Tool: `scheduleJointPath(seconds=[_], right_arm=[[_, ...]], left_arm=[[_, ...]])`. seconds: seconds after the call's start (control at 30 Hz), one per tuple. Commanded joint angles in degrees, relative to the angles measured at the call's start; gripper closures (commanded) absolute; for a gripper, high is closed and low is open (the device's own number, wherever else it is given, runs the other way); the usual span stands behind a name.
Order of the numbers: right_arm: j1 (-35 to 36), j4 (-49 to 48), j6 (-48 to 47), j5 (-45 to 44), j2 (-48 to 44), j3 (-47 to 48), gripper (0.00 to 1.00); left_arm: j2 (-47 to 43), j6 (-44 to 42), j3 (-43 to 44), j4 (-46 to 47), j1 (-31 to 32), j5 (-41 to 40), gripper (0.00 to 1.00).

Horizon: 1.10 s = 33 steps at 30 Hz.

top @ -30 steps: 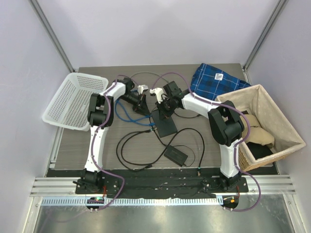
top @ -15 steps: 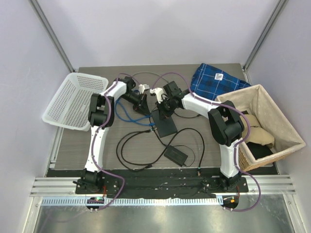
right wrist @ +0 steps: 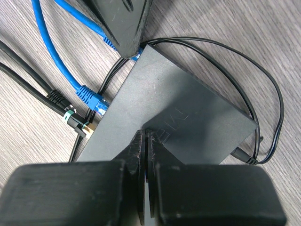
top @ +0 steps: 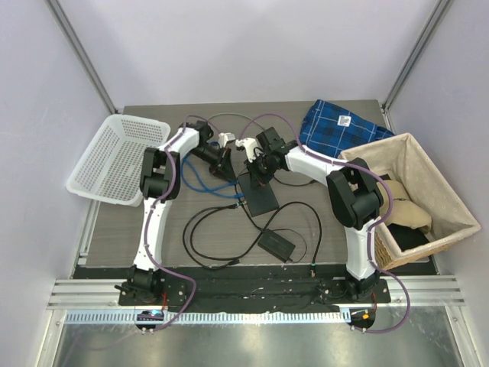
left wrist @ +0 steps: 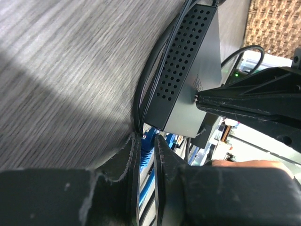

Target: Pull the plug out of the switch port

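The flat dark grey switch [top: 260,197] lies mid-table with its row of ports facing left. My left gripper [top: 227,167] is at the switch's far left corner, its jaws closed on a blue plug [left wrist: 148,146] there; in the right wrist view its fingers [right wrist: 120,23] cover that plug. My right gripper [top: 254,174] is shut and empty, with its fingertips [right wrist: 141,141] pressed down on the switch top [right wrist: 174,113]. A second blue plug [right wrist: 91,98] and a black plug with a green ring [right wrist: 75,123] sit in ports further along the same edge.
A black power brick [top: 276,243] with looping black cords [top: 210,229] lies near the switch. The blue cable [top: 197,180] loops to the left. A white mesh basket [top: 114,157] stands left, a wicker basket [top: 451,195] right, a blue plaid cloth [top: 340,126] at the back right.
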<state>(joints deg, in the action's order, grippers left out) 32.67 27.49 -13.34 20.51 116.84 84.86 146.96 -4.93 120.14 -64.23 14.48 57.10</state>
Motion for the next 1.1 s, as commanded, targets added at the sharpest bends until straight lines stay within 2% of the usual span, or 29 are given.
scheduleJointPath(seconds=[0.0, 0.17, 0.37, 0.47, 0.63, 0.73, 0.9, 1.07], right_arm=[[0.8, 2.6, -1.8, -5.0, 5.3, -3.3, 0.99], [0.8, 2.7, -1.7, -5.1, 5.3, -3.6, 0.99], [0.8, 2.7, -1.8, -5.2, 5.8, -3.0, 0.99], [0.8, 2.7, -1.9, -5.6, 5.7, -2.8, 0.99], [0.8, 2.6, -2.4, -5.7, 5.2, -3.6, 0.99], [0.7, 2.5, -2.6, -5.7, 5.1, -4.2, 0.99], [0.8, 2.4, -2.3, -5.7, 5.7, -3.5, 0.99], [0.8, 2.6, -2.3, -5.9, 5.7, -2.9, 0.99]], left_arm=[[-0.8, -1.2, -4.6, 3.7, 0.9, -1.4, 1.0], [-2.6, -3.6, -8.0, 3.1, 0.8, 1.0, 1.0], [0.7, -6.8, 1.8, -2.5, 0.8, 2.9, 1.0], [1.4, -9.4, 5.0, -4.7, 0.8, 1.2, 1.0], [-0.2, -20.5, 1.1, -9.8, 1.1, -3.5, 1.0], [-0.3, -21.7, -0.8, -13.2, 0.9, -2.3, 1.0], [-1.4, -21.6, -2.8, -13.6, 1.0, -1.0, 1.0], [0.7, -24.8, 2.4, -17.4, 0.6, -4.9, 1.0]])
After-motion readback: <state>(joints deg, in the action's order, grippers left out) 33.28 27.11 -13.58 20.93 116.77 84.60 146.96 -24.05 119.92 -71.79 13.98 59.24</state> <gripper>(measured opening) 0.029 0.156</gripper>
